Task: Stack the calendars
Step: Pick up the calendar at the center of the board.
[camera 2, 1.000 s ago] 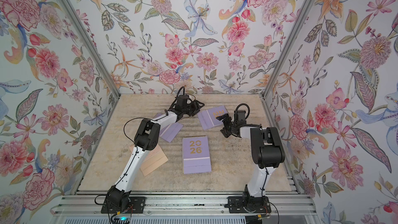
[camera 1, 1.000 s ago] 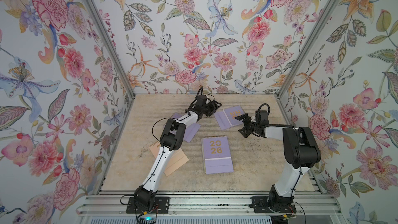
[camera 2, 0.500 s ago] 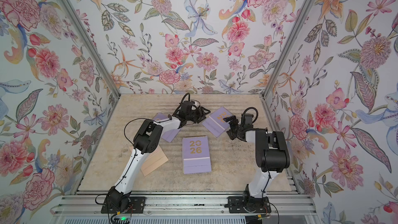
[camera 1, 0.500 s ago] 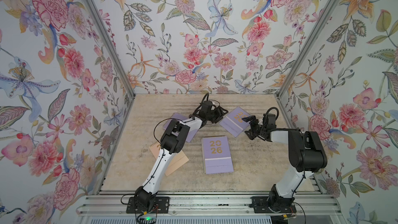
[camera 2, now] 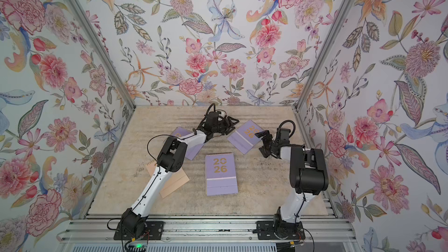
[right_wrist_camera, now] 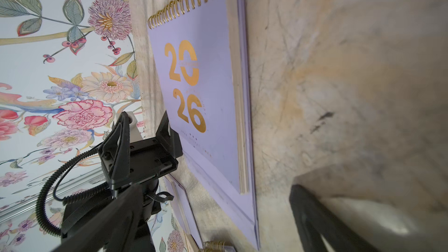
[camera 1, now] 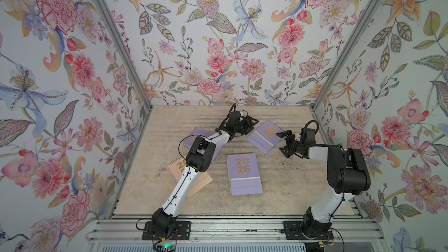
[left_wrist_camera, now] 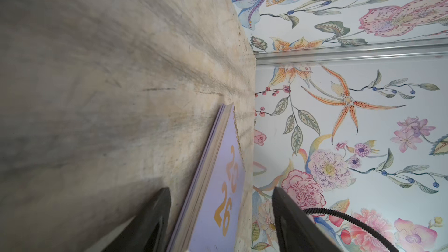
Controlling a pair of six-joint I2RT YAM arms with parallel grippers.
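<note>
Floral walls (camera 1: 218, 44) enclose a worn beige tabletop (camera 1: 278, 190). One lilac calendar (camera 1: 265, 136) lies tilted between the two tools. The left tool (camera 1: 251, 126) has its jaws partly apart astride that calendar's edge, not clamped on it. The right tool (camera 1: 283, 143) gapes wide and empty just beside the calendar's opposite side. A second lilac calendar (camera 1: 244, 174) lies in front of both tools. A third lilac calendar (camera 1: 194, 135) and a peach calendar (camera 1: 178, 167) sit under the left arm.
</note>
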